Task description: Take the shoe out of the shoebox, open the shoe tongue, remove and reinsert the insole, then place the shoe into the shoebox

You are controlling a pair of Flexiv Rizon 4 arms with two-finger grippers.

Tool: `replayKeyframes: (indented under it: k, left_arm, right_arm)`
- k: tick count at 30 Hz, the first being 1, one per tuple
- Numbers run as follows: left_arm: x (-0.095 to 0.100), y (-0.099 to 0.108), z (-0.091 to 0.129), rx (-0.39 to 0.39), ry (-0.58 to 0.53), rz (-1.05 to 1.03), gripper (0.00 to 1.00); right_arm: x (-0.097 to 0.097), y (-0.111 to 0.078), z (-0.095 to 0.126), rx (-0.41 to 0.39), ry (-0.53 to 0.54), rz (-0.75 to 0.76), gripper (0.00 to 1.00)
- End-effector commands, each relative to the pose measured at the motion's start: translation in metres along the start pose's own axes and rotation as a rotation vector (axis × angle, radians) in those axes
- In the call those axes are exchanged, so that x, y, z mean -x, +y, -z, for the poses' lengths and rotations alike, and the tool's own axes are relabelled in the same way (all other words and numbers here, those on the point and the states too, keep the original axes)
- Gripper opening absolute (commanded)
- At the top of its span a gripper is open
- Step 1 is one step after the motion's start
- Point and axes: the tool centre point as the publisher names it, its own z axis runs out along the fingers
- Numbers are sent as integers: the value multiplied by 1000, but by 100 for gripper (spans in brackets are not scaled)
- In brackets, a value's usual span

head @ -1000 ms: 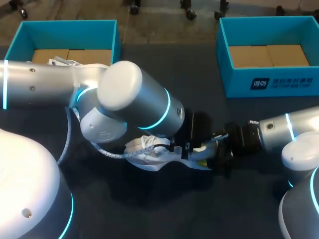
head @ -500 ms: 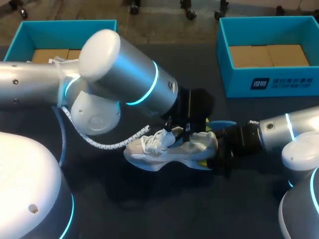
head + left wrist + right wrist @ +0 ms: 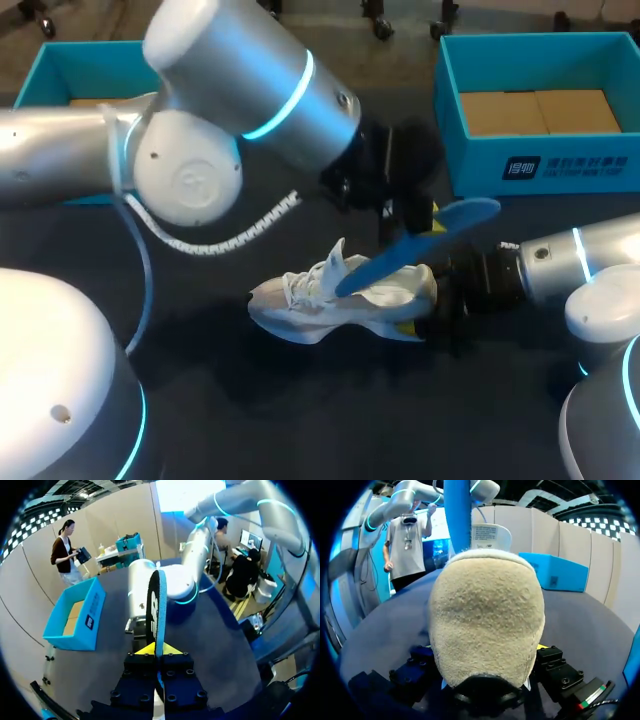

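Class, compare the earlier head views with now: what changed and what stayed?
The left pincer, shut on the blue insole, rose and drew it fully out of the white shoe. The shoe, the right pincer at its heel and both shoeboxes stayed put.

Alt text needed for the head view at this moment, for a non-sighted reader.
The left end effector holds a blue insole slanting above a white shoe, whose heel the right end effector grips on the dark table. An open left shoebox and right shoebox stand at the table's far side.
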Motion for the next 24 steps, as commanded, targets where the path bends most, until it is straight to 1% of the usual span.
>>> replayKeyframes:
  k: [1, 4, 7, 10, 15, 19, 24]
  left_arm:
    - [0, 4, 20, -54, 37, 5, 0]
    - [1, -2, 29, -93, 53, 24, 0]
    - [3, -9, 41, -166, 77, 56, 0]
    - [4, -15, 50, -210, 88, 79, 0]
    - [1, -27, 64, -341, 150, 133, 0]
    - [-4, -34, 74, -415, 141, 170, 0]
    - [-9, -37, 86, -507, 125, 218, 0]
  right_arm:
    - [0, 0, -1, -2, -1, 0, 0]
    - [0, 0, -1, -2, -1, 0, 0]
    - [0, 0, -1, -2, -1, 0, 0]
    - [0, 0, -1, -2, -1, 0, 0]
    - [0, 0, -1, -2, -1, 0, 0]
    - [0, 0, -1, -2, -1, 0, 0]
    - [0, 0, -1, -2, -1, 0, 0]
